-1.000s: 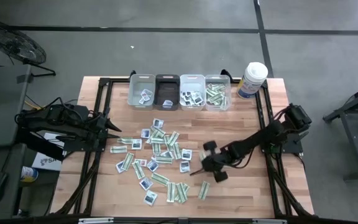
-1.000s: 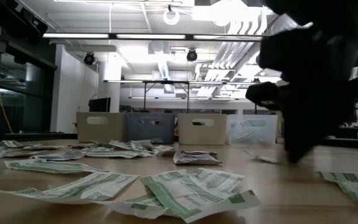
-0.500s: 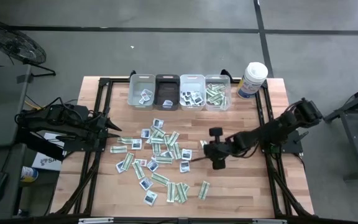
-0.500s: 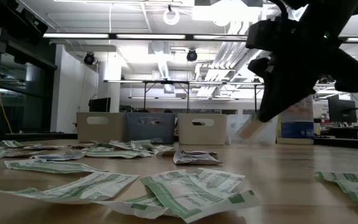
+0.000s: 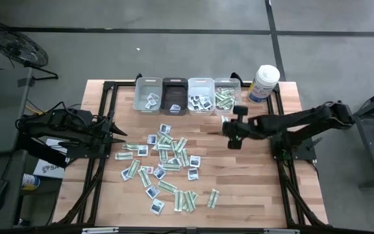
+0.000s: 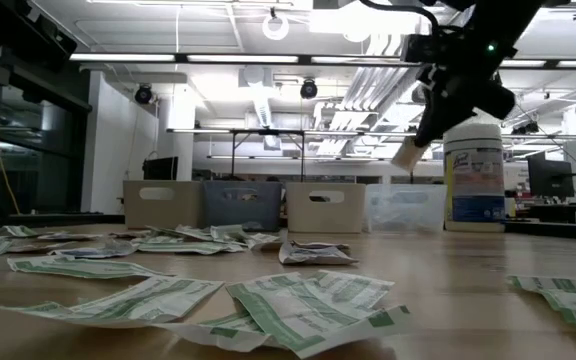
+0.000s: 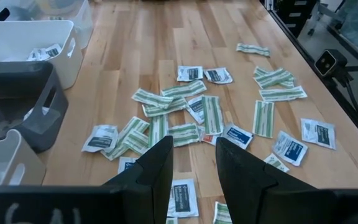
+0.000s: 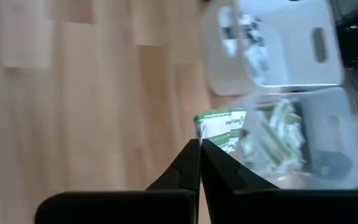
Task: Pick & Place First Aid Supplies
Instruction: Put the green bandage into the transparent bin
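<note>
One narrow green-and-white paper strip packet (image 8: 219, 127) pinched at its very edge between the shut fingers of the right gripper (image 5: 228, 126), held in the air just short of the clear plastic bin (image 5: 226, 97) already holding green strips. Dozens more small flat paper packets (image 5: 164, 162) scattered mid-table. Risky grip: so little paper caught, likely to slip or flutter out if swung fast. Released too early, likely to land on the wooden table (image 5: 252, 188) or in the neighbouring white plastic bin (image 5: 200, 95). Left gripper (image 7: 191, 155) parked at the table's left edge, fingers part-open, holding nothing
</note>
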Controlling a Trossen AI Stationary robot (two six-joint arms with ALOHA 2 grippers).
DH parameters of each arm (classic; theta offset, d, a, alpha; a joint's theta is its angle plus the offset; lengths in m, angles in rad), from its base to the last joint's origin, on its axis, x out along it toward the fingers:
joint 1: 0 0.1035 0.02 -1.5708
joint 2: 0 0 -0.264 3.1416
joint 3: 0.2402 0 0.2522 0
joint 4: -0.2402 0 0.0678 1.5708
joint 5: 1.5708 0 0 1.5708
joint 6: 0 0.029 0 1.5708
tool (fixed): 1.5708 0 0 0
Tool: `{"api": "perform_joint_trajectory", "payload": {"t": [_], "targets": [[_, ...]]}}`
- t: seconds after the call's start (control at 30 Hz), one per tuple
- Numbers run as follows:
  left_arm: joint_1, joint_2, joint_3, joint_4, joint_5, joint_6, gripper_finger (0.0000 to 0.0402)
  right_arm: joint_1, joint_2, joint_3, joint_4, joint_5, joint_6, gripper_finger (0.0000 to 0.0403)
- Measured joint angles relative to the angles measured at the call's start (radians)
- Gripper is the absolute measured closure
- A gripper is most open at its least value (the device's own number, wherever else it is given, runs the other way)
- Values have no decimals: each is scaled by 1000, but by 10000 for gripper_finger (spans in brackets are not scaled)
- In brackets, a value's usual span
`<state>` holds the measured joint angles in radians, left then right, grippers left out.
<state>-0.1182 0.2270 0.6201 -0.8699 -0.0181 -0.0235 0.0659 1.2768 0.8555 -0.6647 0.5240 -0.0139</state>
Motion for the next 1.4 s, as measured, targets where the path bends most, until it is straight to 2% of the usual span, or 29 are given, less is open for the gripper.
{"api": "perform_joint_trajectory", "payload": {"t": [0.13,0.23,0.33,0.47,0.67,0.83,1.0,1.2,1.4], "targets": [[0,0,0,0,-3,0,283,-105,-20,1,0,-25,-115,403],[0,0,0,0,-19,-5,283,-193,-14,1,11,-90,-241,403],[0,0,0,0,-26,-7,283,-277,-12,-2,37,-144,-348,403],[0,0,0,0,-27,-11,283,-377,-12,-2,92,-152,-466,403],[0,0,0,0,-49,-34,283,-508,-12,-3,166,-245,-668,403],[0,0,0,1,-102,-42,283,-620,13,-3,235,-323,-733,403],[0,0,0,2,-129,-62,283,-682,103,-3,290,-386,-755,403],[0,0,0,6,-134,-68,283,-730,198,-3,370,-385,-780,403],[0,0,0,6,-135,-83,283,-756,217,-3,399,-400,-839,395]]}}
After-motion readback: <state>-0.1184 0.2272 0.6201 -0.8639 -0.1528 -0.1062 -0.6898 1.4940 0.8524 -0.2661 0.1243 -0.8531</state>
